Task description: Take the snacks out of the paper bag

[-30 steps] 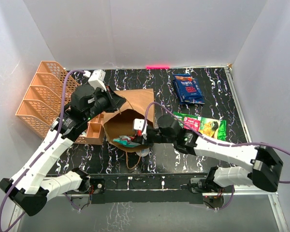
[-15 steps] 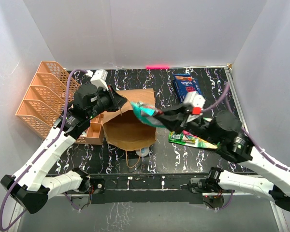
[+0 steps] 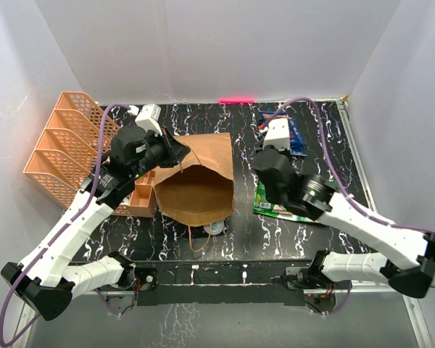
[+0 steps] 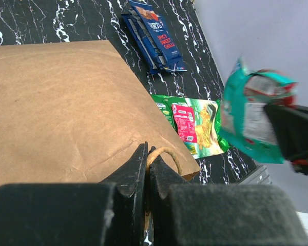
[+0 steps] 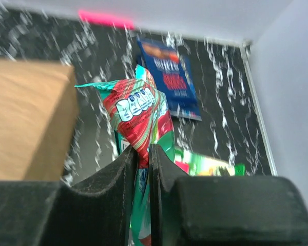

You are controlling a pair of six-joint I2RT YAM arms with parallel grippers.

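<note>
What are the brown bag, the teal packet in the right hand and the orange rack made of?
Brown bag: kraft paper, matte, soft creases; twisted paper handle. Teal packet, pinched in the right hand: probably plastic film, glossy, crinkled with highlights. Orange rack: looks like moulded plastic mesh, though coated metal can't be excluded.

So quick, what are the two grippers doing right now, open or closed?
Left gripper: closed on the bag's handle.
Right gripper: closed, holding a teal snack packet.
</note>
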